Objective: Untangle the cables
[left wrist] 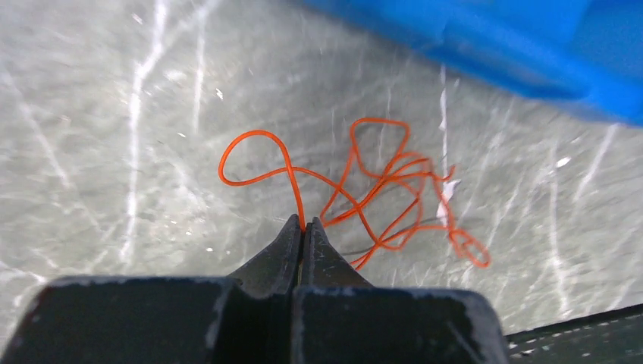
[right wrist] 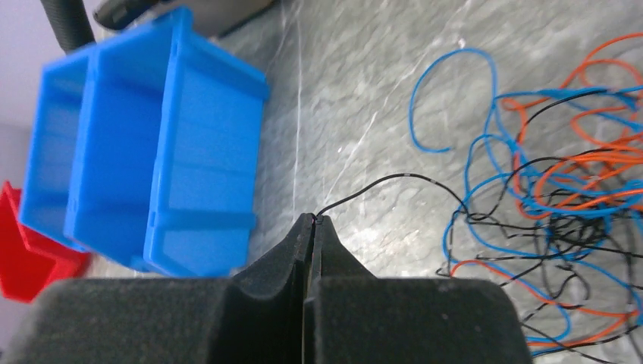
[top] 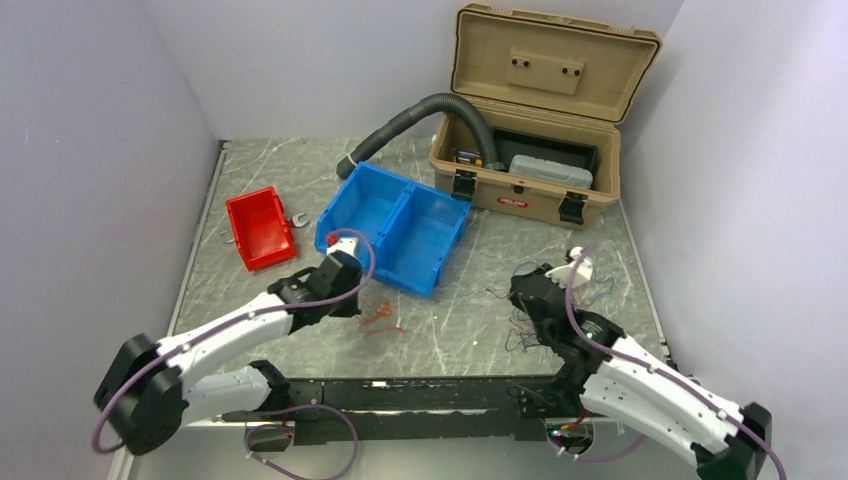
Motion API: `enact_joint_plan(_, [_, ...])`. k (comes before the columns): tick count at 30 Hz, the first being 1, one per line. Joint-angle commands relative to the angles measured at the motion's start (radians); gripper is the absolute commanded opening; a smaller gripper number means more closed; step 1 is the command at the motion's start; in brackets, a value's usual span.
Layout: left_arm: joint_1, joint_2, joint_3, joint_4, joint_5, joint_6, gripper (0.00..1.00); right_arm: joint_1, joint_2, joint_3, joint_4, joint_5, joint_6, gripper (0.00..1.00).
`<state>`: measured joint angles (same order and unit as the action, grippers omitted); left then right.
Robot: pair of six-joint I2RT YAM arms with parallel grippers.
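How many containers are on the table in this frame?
3. A red bin sits at the left, a blue bin is mid-table to its right, and an open tan toolbox stands at the back right. None seems hidden.

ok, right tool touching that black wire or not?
Touching. The right wrist view shows the right tool shut, its tips pinching the end of the black wire.

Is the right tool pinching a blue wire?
No, in the right wrist view the right tool is closed on the end of a black wire that runs to the tangle.
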<state>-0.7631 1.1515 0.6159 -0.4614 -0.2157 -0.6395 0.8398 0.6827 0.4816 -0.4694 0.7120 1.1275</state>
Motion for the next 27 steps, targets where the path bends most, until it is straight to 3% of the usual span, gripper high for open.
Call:
enact_joint_plan(1, [0.037, -0.174, -0.005, -0.007, 0.022, 0.037, 0.0, -0.044, -0.115, -0.042, -0.063, 0.034, -0.098, 0.0])
enact_joint_plan(4, [0.036, -0.271, 0.011, -0.024, 0.025, 0.052, 0.0, -0.047, -0.132, -0.086, 0.062, -0.074, -0.2, 0.02])
enact_joint_plan(8, [0.037, -0.316, 0.066, -0.089, -0.003, 0.065, 0.0, -0.049, -0.103, -0.115, 0.221, -0.195, -0.31, 0.15])
enact_joint_plan(12, [0.038, -0.304, 0.126, -0.141, -0.021, 0.077, 0.0, -0.049, -0.057, -0.11, 0.292, -0.228, -0.398, 0.51])
enact_joint_plan(14, [0.041, -0.3, 0.144, -0.145, -0.034, 0.08, 0.0, -0.049, -0.032, -0.101, 0.306, -0.227, -0.434, 0.59])
enact_joint_plan(27, [0.248, -0.162, 0.328, -0.106, 0.013, 0.168, 0.0, -0.049, 0.132, -0.108, 0.505, -0.262, -0.555, 0.63])
